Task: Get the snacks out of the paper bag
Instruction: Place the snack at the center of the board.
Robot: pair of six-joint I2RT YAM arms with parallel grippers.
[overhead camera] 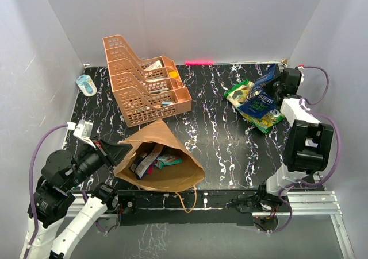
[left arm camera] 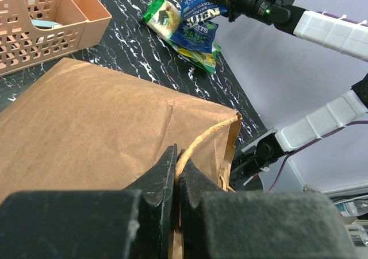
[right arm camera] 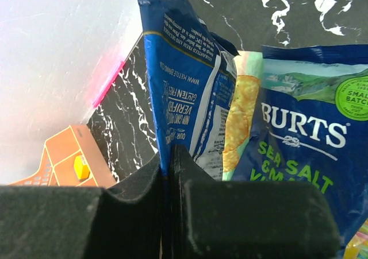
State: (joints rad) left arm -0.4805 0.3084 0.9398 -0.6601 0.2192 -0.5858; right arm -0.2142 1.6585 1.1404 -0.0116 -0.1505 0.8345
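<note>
The paper bag (overhead camera: 154, 134) lies on its side near the front edge of the black worktop (overhead camera: 230, 150), with its mouth open. Only the top view looks into it, and a few small packets (overhead camera: 150, 158) are inside. A loose handle (overhead camera: 187, 203) hangs over the front edge of the worktop, just in front of the bag.

From above, the left tool (left arm camera: 177, 155) is only a dark shape at the left side of the bag. The left wrist view shows more. Its two jaws are pressed together on the other twine handle (left arm camera: 204, 137), right at the rim of the bag.

Well away from the paper bag, to its right and farther back, lies a pile of snacks. The right wrist view shows the right tool (right arm camera: 168, 155) pinched shut on the edge of a blue chip bag (right arm camera: 184, 81), with small white writing on its back. Just beside it lies the Burts bag (right arm camera: 299, 138), blue and green. No view shows if the blue chip bag is lifted clear of the pile. The top view also shows a green packet (overhead camera: 238, 91) on the side of the pile nearest the paper bag.

An orange tray rack (overhead camera: 144, 87) stands just behind the paper bag. The right wrist view catches one corner of it, with a small yellow thing (right arm camera: 81, 167) inside.
</note>
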